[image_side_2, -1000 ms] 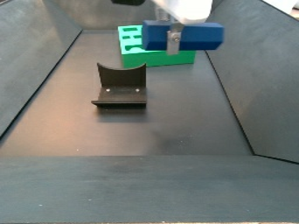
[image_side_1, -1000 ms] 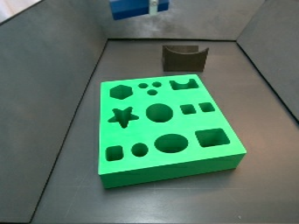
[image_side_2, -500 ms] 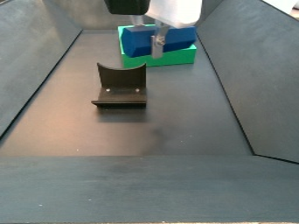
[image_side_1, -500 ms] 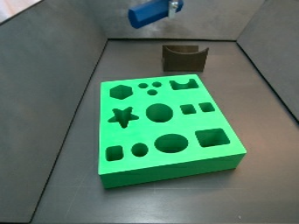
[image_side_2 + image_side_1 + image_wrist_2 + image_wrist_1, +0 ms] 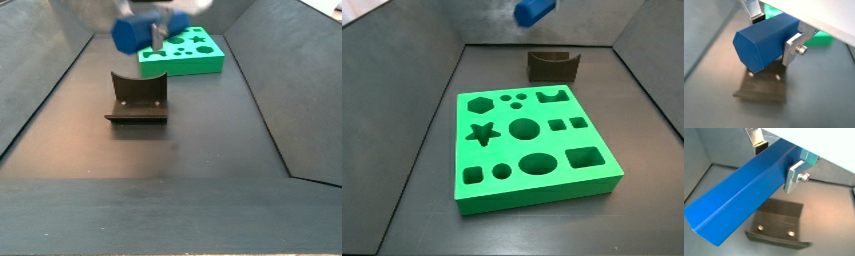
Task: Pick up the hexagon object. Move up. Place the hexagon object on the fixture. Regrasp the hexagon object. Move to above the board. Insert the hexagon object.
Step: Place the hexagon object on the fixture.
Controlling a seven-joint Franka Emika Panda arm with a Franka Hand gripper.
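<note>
The hexagon object is a long blue bar, and my gripper is shut on it, one silver finger on each side. It hangs in the air above the fixture, a dark notched block seen below the bar in both wrist views. In a side view the hexagon object floats tilted over the fixture, with my gripper blurred. The green board with its shaped holes lies apart from the fixture; the hexagon object shows at that view's upper edge.
Dark sloping walls close in the grey floor on both sides. The board sits beyond the fixture in a side view, and a strip of the board shows behind a finger in a wrist view.
My gripper has carried the blue bar sideways towards the fixture, and the bar has turned in the views.
</note>
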